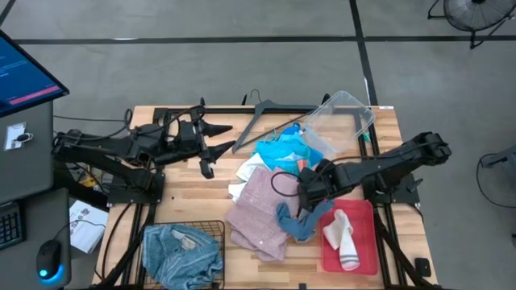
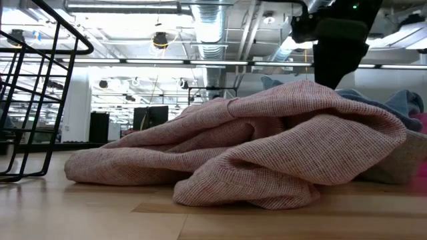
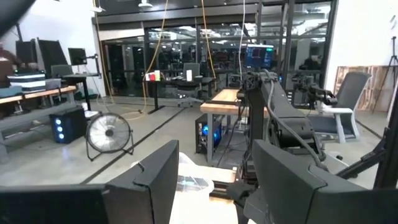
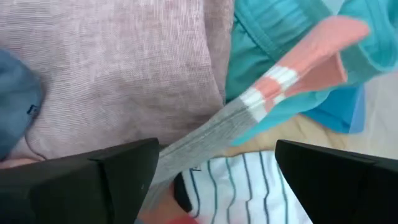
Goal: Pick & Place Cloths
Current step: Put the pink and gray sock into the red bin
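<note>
Right gripper (image 1: 309, 196), jaws wide and empty, hovers over a limp grey sock (image 4: 205, 134) lying across the pink cloth (image 1: 260, 211) mid-surface; pinch a raised fold.

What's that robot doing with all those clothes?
It's sorting cloths. The right end effector hangs open just above the pile, over a grey sock with a pink toe lying between the pink garment and the turquoise cloth. It holds nothing. The left end effector waits near the table's back edge. Denim sits in the wire basket.
</note>
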Robot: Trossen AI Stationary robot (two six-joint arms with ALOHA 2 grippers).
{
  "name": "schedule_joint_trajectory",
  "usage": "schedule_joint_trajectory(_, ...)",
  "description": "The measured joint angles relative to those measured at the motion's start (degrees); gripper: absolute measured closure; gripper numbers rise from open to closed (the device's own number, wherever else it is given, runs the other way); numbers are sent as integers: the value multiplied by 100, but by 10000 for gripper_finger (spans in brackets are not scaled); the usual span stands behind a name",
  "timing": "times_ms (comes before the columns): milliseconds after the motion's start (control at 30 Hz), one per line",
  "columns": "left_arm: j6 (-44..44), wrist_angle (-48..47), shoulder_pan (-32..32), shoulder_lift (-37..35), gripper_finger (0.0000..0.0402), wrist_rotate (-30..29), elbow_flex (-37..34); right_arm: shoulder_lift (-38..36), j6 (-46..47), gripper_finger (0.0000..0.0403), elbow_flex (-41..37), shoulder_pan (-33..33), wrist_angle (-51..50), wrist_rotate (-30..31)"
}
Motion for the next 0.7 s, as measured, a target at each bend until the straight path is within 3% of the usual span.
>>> schedule_joint_trajectory(300,48,61,11,19,215,-18,1,722,594,85,-2,-95,82,194)
schedule_joint_trajectory(433,57,59,15,19,215,-20,1,1076,926,107,-5,-116,74,143)
schedule_joint_trajectory(567,61,55,15,19,215,-24,1,1152,1347,181,-4,-64,92,107)
schedule_joint_trajectory(700,63,55,15,19,215,-24,1,994,1748,327,-4,-66,69,41)
